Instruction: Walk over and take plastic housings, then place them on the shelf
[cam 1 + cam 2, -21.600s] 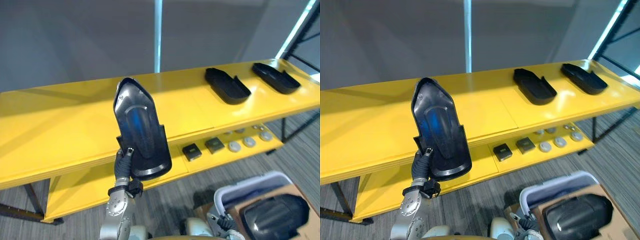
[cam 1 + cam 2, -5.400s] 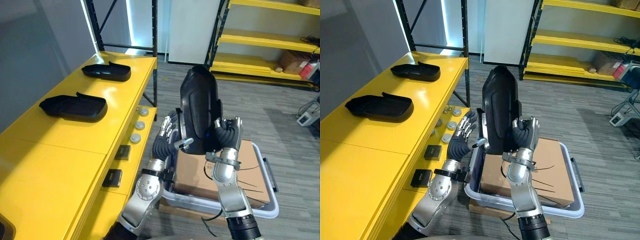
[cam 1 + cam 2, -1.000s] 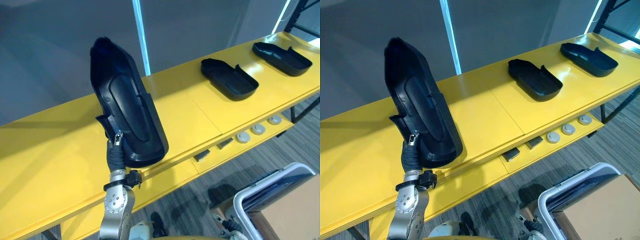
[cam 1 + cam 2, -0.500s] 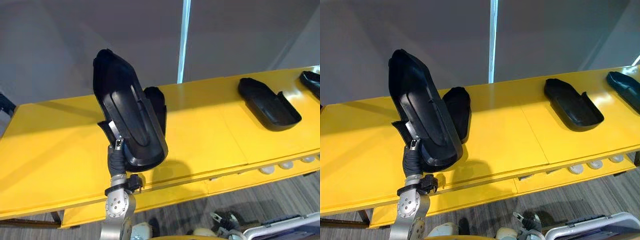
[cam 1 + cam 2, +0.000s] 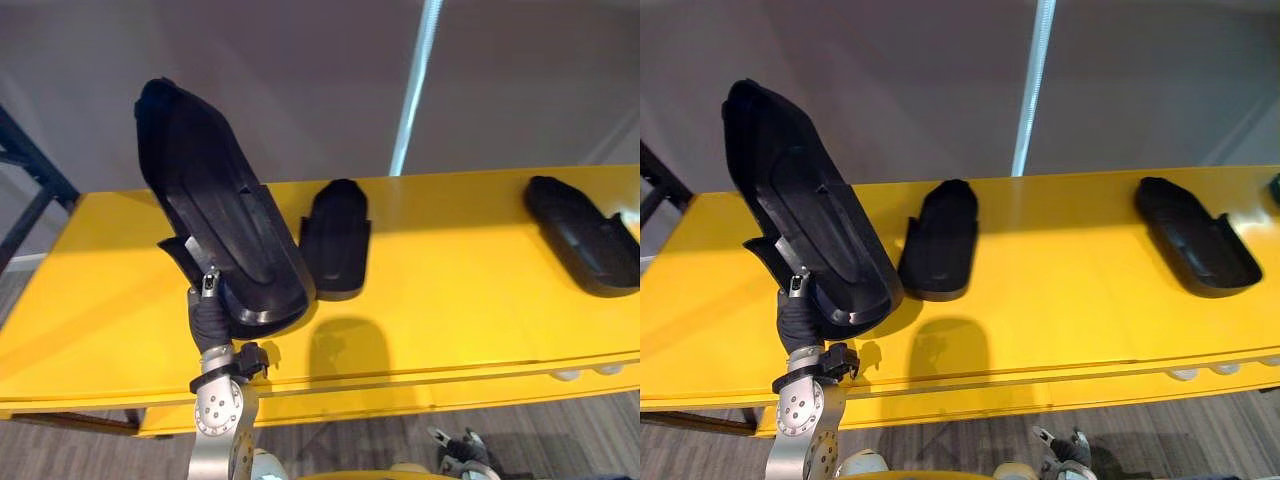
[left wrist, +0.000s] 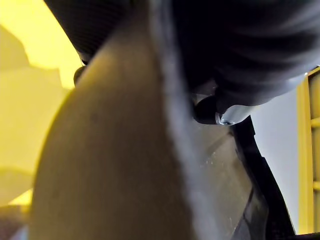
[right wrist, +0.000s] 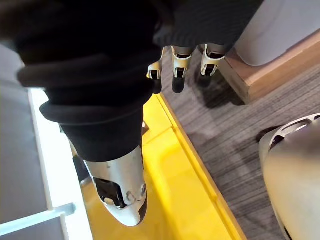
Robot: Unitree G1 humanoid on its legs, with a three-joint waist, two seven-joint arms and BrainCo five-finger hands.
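Black housing (image 5: 215,230) raised over the shelf's (image 5: 450,300) left end

The view has swung left in the last second. The left hand (image 5: 210,315) grips it upright beside a second housing (image 5: 336,240) lying flat, a third housing (image 5: 585,235) well right. Set-down seems next. The right hand (image 7: 180,57) hangs loose and empty.

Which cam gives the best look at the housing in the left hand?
Left eye view: the held housing shows whole, raised on end and tilted over the shelf, with the left hand at its base. The right eye view shows nearly the same. The left wrist view catches a close dark patch of it.
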